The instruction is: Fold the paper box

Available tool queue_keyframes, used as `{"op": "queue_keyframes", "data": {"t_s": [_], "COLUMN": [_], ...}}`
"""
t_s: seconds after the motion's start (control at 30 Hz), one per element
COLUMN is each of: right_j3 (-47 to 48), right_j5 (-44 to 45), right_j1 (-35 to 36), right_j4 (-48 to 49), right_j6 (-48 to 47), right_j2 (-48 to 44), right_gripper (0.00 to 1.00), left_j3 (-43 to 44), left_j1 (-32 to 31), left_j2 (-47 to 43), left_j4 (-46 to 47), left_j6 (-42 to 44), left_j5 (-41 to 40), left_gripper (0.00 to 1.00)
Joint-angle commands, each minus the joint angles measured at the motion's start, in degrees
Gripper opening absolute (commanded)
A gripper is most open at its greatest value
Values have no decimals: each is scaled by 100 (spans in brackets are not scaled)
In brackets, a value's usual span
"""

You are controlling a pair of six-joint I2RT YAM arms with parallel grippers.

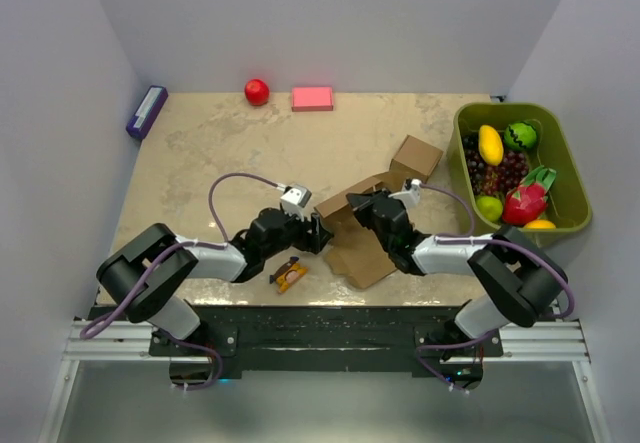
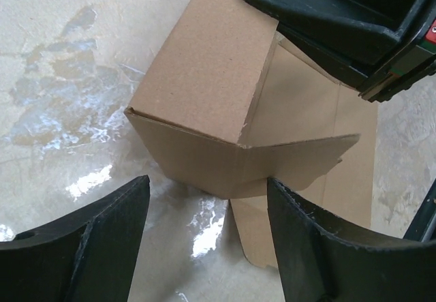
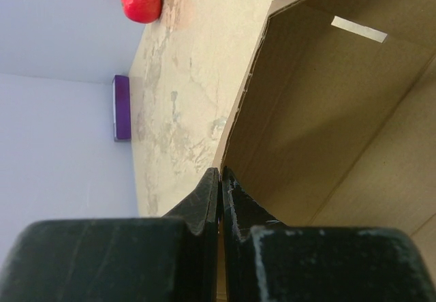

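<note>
The paper box point(image 1: 365, 253) lies in the middle of the table, brown cardboard that is partly flat with one side raised. My right gripper point(image 1: 356, 204) is shut on the edge of a raised wall point(image 3: 327, 111), and its fingers point(image 3: 204, 196) pinch the cardboard between them. My left gripper point(image 1: 318, 233) stands open just left of the box. In the left wrist view its fingers point(image 2: 300, 227) straddle the lower corner of a folded-up flap point(image 2: 204, 77) without touching it. The right gripper's black body point(image 2: 340, 16) shows above that flap.
A small cube-like cardboard box point(image 1: 416, 158) stands right behind the paper box. A green bin point(image 1: 500, 111) of toy fruit is at the right. At the back are a red ball point(image 1: 257, 91), a pink block point(image 1: 312, 98) and a purple box point(image 1: 146, 111). A small orange item point(image 1: 290, 276) lies near the front edge.
</note>
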Motion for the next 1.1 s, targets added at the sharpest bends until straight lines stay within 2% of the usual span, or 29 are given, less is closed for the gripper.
{"op": "queue_keyframes", "data": {"t_s": [0.0,0.2,1.07], "right_j3": [-243,-673,-1737], "right_j5": [258,267,381], "right_j1": [7,7,16], "right_j4": [94,620,657], "right_j6": [1,-104,-16], "right_j2": [-214,-381,-812], "right_gripper": [0,0,0], "left_j3": [111,-81,-275], "left_j1": [-243,-481,-1166], "left_j2": [114,140,518], "left_j4": [382,461,1111], "left_j6": [77,86,323], "left_j5": [-634,-915,-1654], "left_gripper": [72,70,64]}}
